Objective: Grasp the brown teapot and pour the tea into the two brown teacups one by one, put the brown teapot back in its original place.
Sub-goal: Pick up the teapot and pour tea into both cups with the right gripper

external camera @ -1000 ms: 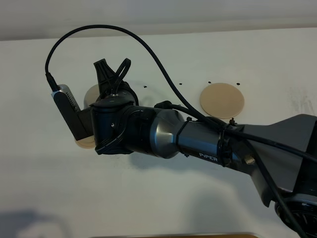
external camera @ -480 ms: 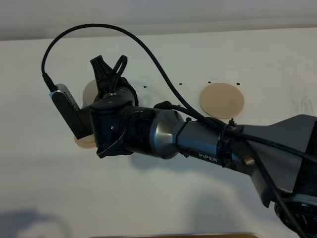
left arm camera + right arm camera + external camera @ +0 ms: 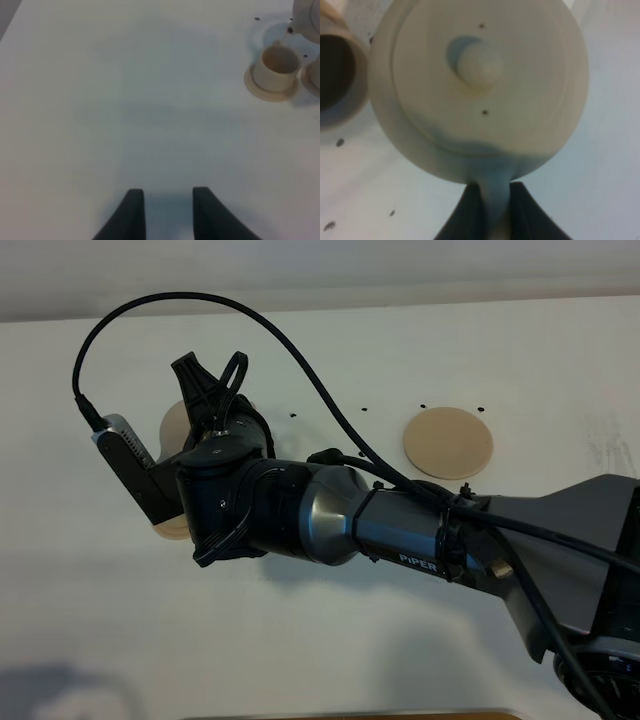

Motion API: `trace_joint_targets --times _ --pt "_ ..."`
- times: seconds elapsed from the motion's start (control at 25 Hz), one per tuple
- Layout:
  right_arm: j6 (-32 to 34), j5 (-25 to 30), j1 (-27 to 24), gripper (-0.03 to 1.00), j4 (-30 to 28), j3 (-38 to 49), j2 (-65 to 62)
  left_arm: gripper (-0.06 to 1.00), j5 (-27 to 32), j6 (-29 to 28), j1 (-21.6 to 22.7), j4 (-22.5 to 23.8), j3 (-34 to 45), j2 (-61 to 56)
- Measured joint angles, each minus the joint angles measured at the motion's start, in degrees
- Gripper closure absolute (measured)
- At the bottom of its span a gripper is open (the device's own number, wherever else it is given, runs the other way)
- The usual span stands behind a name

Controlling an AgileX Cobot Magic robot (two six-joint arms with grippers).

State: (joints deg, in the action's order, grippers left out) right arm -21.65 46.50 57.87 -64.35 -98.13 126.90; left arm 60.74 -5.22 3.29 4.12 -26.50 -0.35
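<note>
The brown teapot (image 3: 480, 85) fills the right wrist view from above, knobbed lid up. My right gripper (image 3: 495, 212) is shut on its loop handle. From the high camera the right arm reaches across to the left, its gripper (image 3: 196, 382) beside the teapot's tan edge (image 3: 172, 426). One brown teacup (image 3: 276, 67) stands on its saucer (image 3: 260, 89), with the teapot (image 3: 307, 20) just beyond it. Another cup's saucer (image 3: 314, 80) is cut by the frame edge. The wide tan disc (image 3: 448, 442) lies bare at the right. My left gripper (image 3: 167, 200) hangs over bare table, fingers slightly apart and empty.
The white table (image 3: 120, 620) has small dark dots (image 3: 423, 405) near the disc. The right arm's black body (image 3: 300, 515) and cable cover the cups from above; only a sliver of saucer (image 3: 170, 529) shows beneath it.
The right arm has carried the teapot a little to the left and turned slightly. The left gripper has not moved.
</note>
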Motion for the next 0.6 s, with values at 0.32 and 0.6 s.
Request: trace_joint_targets --times 0.32,0.6 --pt "-1.04 -0.11 0.00 0.88 -0.19 0.00 0.00 0.64 0.00 0.00 0.00 0.00 0.00 0.00" --pt "-3.39 -0.11 0.00 0.88 1.46 0.00 0.00 0.64 0.00 0.00 0.00 0.00 0.00 0.00"
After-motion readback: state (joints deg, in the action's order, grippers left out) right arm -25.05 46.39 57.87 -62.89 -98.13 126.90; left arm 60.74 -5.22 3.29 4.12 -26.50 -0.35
